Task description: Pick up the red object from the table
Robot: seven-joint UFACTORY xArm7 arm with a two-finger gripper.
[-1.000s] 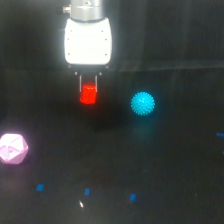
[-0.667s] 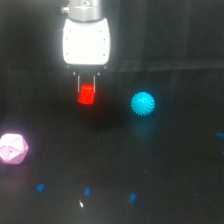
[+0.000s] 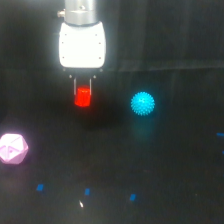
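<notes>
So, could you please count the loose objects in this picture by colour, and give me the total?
Red: 1, the red object, a small cylinder between the fingers of the gripper
Cyan: 1, the spiky ball
Pink: 1, the faceted polyhedron
Total: 3

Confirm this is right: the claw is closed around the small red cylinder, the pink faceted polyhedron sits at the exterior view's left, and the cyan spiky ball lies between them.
Not quite. The exterior view shows the cyan spiky ball on the exterior view's right of the claw, not between. The claw does grip the small red cylinder, and the pink faceted polyhedron sits at the left.
</notes>
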